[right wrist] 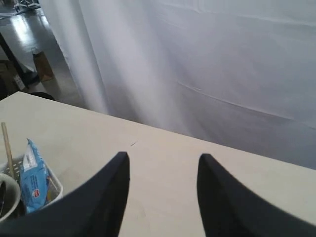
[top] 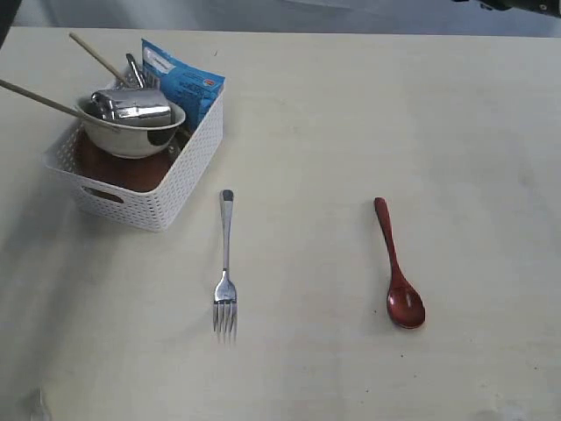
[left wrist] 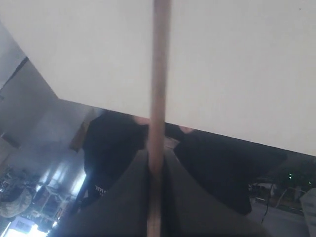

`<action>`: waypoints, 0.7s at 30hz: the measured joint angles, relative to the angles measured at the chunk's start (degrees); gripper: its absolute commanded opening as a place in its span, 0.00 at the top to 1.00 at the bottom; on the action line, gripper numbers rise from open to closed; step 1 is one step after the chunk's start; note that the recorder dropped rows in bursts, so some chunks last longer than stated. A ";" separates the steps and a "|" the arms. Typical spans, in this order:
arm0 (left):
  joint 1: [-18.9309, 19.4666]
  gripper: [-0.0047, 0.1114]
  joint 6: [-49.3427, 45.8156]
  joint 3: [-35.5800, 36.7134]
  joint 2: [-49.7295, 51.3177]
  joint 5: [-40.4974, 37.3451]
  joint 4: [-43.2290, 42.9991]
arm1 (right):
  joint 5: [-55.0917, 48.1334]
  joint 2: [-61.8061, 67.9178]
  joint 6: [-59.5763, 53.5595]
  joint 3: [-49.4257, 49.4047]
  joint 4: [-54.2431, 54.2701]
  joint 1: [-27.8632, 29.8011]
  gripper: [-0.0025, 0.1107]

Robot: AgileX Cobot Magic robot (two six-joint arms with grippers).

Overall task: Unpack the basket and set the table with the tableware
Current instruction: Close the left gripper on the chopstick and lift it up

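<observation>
Pale table. Left jaws clamped on wooden chopstick. Right jaws wide apart, holding nothing.

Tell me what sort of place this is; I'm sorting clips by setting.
Probably a lab or workshop test bench, not a home: a plain cream table backed by a white curtain, and a dim cluttered room beyond it.

Fork shiny metal; basket matt plastic.

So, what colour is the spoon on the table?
The spoon is dark red; clearest in the exterior view.
</observation>
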State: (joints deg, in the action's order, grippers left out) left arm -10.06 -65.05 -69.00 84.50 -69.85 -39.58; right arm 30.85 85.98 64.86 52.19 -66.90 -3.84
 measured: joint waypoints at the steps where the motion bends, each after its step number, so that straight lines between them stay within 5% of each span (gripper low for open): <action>1: 0.00 0.96 -0.08 0.00 -0.76 0.00 0.00 | 0.28 0.00 0.13 0.00 0.00 0.00 0.61; 14: 0.00 0.96 -1.16 0.00 -4.89 0.00 0.88 | 0.28 0.00 0.27 0.00 -0.09 0.00 0.61; 21: -3.37 0.96 -1.30 0.00 -4.89 0.00 1.75 | 1.00 0.00 -1.38 -0.11 -3.34 0.00 0.61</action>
State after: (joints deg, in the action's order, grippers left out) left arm -13.42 -66.35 -69.00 79.61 -69.85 -37.83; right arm 31.85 85.98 63.48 52.08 -70.23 -3.84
